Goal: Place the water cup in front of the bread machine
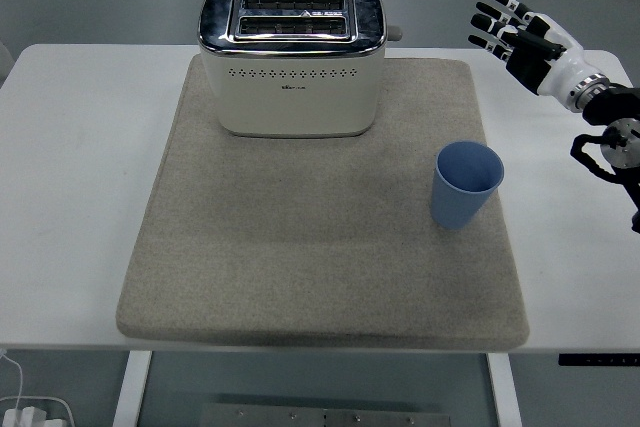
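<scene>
The grey-beige felt mat (300,277) covers most of the white table (70,197), presumably to mark out the working area. Near its right edge stands the empty blue plastic cup (466,185), upright and mouth up (untouched, and well off to the right of where it should go). Farther back sits the cream-and-chrome two-slot toaster (291,59), the stretch of mat in front of it bare. Beyond the cup, the robot's right hand (522,35) hovers over the table's far right corner, fingers straight and spread, seemingly holding nothing.
</scene>
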Robot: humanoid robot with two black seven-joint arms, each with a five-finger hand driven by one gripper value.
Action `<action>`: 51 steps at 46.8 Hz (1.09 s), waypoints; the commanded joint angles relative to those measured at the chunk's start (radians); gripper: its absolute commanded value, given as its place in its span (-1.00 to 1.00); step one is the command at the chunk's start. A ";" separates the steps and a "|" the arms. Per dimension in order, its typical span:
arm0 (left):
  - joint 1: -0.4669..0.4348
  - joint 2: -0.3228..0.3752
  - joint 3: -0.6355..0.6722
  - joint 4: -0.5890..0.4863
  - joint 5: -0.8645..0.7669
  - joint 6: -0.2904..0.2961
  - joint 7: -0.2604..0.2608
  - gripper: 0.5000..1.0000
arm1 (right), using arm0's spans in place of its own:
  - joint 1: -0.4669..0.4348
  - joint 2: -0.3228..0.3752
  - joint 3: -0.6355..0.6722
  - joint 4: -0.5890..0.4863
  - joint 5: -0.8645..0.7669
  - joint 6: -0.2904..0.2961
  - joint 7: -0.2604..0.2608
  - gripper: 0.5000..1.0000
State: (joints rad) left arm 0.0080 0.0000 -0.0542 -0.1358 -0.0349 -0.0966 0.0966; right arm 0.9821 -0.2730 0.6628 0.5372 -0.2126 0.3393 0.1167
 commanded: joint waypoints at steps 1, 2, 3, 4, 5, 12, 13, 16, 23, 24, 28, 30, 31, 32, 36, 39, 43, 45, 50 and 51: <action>0.004 0.000 0.001 -0.001 0.001 0.000 0.000 1.00 | 0.003 0.001 0.000 0.000 -0.001 0.000 0.000 0.71; 0.004 0.000 0.001 -0.001 0.003 0.000 0.000 1.00 | 0.003 0.001 0.000 0.000 -0.001 0.001 0.000 0.71; 0.004 0.000 0.001 -0.001 0.001 0.000 0.000 1.00 | 0.004 0.001 0.000 0.000 -0.001 0.000 0.000 0.71; 0.006 0.000 0.001 0.001 0.001 0.000 0.000 1.00 | 0.006 0.001 0.000 0.000 -0.002 0.001 0.000 0.71; 0.006 0.000 0.001 0.002 0.001 0.000 0.000 1.00 | 0.007 0.001 0.000 0.000 -0.002 0.000 0.000 0.71; 0.006 0.000 -0.003 0.010 0.000 0.000 0.000 1.00 | 0.009 0.003 0.000 0.000 -0.002 0.001 0.000 0.71; 0.006 0.000 -0.003 0.012 0.000 0.000 0.000 1.00 | 0.007 0.003 -0.002 0.000 -0.002 0.001 0.000 0.71; 0.006 0.000 -0.003 0.012 0.000 0.000 0.000 1.00 | 0.007 0.009 -0.003 0.000 -0.002 0.006 0.000 0.71; 0.001 0.000 -0.001 0.013 0.000 0.000 0.000 1.00 | 0.004 0.002 -0.006 0.001 -0.005 0.036 0.001 0.71; 0.001 0.000 -0.001 0.012 0.000 0.000 0.000 1.00 | 0.004 -0.002 -0.006 0.001 -0.005 0.047 0.001 0.71; 0.001 0.000 -0.003 0.012 0.000 0.000 0.000 1.00 | 0.004 -0.014 -0.005 0.001 -0.007 0.098 0.005 0.71; 0.003 0.000 -0.001 0.012 0.000 0.000 0.000 1.00 | 0.003 -0.025 -0.005 0.001 -0.008 0.124 0.005 0.71; 0.001 0.000 -0.001 0.012 0.000 0.000 0.000 1.00 | 0.001 -0.031 -0.006 0.001 -0.010 0.136 0.005 0.71; 0.001 0.000 -0.001 0.012 0.000 0.000 0.000 1.00 | 0.000 -0.037 -0.006 0.001 -0.011 0.150 0.005 0.71; 0.001 0.000 -0.001 0.012 0.000 0.000 0.000 1.00 | -0.002 -0.055 -0.006 0.001 -0.013 0.196 0.008 0.71; 0.001 0.000 -0.003 0.012 0.000 0.000 0.000 1.00 | -0.002 -0.071 -0.006 0.001 -0.014 0.227 0.009 0.71; 0.001 0.000 -0.001 0.012 0.000 0.000 0.000 1.00 | -0.005 -0.106 -0.008 0.001 -0.017 0.272 0.011 0.71; 0.001 0.000 -0.001 0.012 0.000 0.000 0.000 1.00 | -0.008 -0.121 -0.008 0.001 -0.022 0.272 0.012 0.71; 0.001 0.000 -0.001 0.012 0.000 0.000 0.000 1.00 | -0.014 -0.163 -0.008 0.001 -0.054 0.272 0.023 0.71; 0.001 0.000 -0.001 0.012 0.000 0.000 0.000 1.00 | -0.016 -0.167 -0.008 0.001 -0.065 0.272 0.029 0.71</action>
State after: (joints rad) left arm 0.0092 0.0000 -0.0554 -0.1243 -0.0354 -0.0966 0.0967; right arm 0.9702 -0.4193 0.6549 0.5385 -0.2507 0.6108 0.1312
